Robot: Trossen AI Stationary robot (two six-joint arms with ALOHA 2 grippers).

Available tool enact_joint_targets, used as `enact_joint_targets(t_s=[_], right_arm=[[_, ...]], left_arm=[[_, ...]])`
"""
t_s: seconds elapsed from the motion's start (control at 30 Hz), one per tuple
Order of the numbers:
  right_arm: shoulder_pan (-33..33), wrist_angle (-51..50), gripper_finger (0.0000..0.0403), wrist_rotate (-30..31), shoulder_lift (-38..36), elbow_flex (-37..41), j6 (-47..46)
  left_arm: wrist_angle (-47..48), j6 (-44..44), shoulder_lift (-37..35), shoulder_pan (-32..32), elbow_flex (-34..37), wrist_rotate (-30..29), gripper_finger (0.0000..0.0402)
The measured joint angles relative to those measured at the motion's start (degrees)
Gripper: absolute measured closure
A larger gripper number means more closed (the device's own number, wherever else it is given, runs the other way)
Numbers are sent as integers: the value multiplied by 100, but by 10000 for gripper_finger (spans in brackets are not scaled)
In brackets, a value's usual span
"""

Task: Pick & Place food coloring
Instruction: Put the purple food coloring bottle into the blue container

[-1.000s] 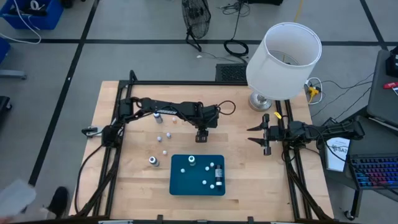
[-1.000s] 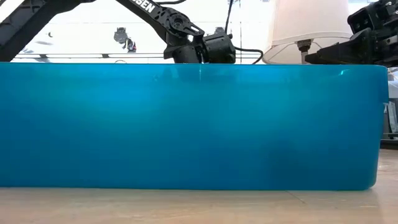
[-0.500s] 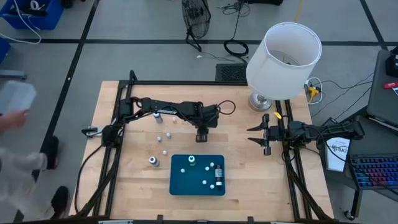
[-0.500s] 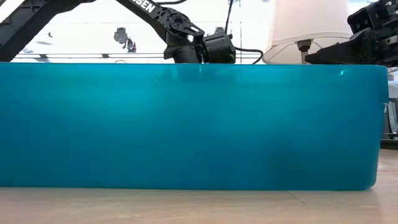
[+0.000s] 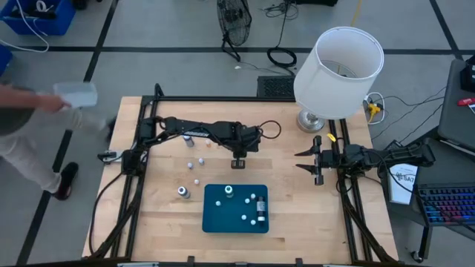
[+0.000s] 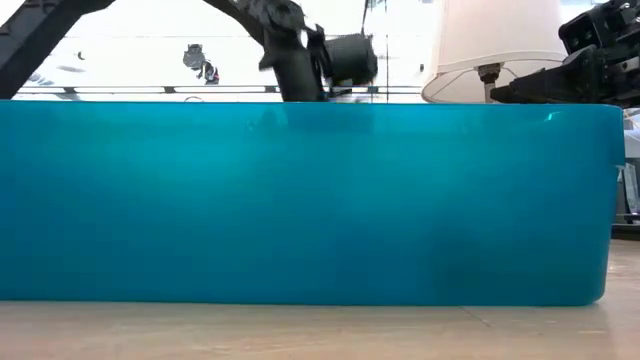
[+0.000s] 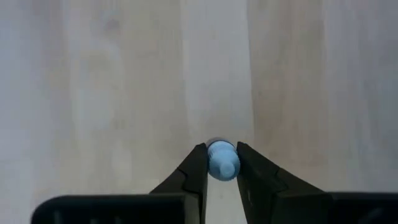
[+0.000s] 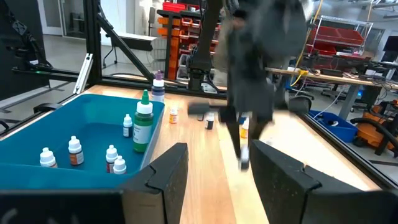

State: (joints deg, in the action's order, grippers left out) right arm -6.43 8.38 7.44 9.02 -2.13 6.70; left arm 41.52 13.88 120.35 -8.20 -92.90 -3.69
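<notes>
My left gripper (image 7: 222, 163) is shut on a tiny food coloring bottle with a pale blue cap (image 7: 222, 159), over the bare wood just beyond the dark-blue tray (image 5: 212, 219). In the high view this gripper (image 5: 239, 162) points steeply down. Several food coloring bottles stand in the tray (image 8: 93, 121), among them a taller green one (image 8: 143, 127). Others stand loose on the table's left half (image 5: 191, 164). My right gripper (image 8: 217, 168) waits open at the table's right edge (image 5: 312, 159), pointing level, with nothing between its fingers. My left gripper pinches the small bottle at its pale blue cap (image 7: 212, 163) between the free ends of its two fingers (image 7: 196, 171). The fingers come from above, pointing steeply down. The bottle stands upright in the hold. Whether its base is off the wood I cannot tell.
A big white lampshade (image 5: 340, 70) on its lamp stands at the far right corner. The tray's blue wall (image 6: 300, 200) fills the low view. A person (image 5: 22, 133) holding a pale box (image 5: 76, 93) moves beside the table's left edge.
My left arm has risen a little above the tray's far side and shows blurred in the low view. The person has walked along the table's left side toward its far end, carrying the pale box.
</notes>
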Motion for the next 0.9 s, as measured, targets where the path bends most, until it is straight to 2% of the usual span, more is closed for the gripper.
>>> enact_joint_targets(t_s=[0.2,0.33,0.43,0.7,0.8,0.9], right_arm=[[0,4,241,-2,-3,0,0],[0,0,242,-2,3,0,2],[0,-2,243,-1,6,0,0],[0,4,243,-1,19,0,0],[0,6,243,-1,19,0,1],[2,31,241,0,35,0,0]], left_arm=[[639,-498,-817,565,-149,-431,338],[1002,-1322,-1426,1246,-149,-543,338],[1241,-2062,-1643,1901,-152,-883,338],[1149,-3151,-1419,3548,-147,-1440,338],[1086,-3398,-1136,3922,-143,-1911,338],[1041,-3690,-848,4137,-145,-2007,338]])
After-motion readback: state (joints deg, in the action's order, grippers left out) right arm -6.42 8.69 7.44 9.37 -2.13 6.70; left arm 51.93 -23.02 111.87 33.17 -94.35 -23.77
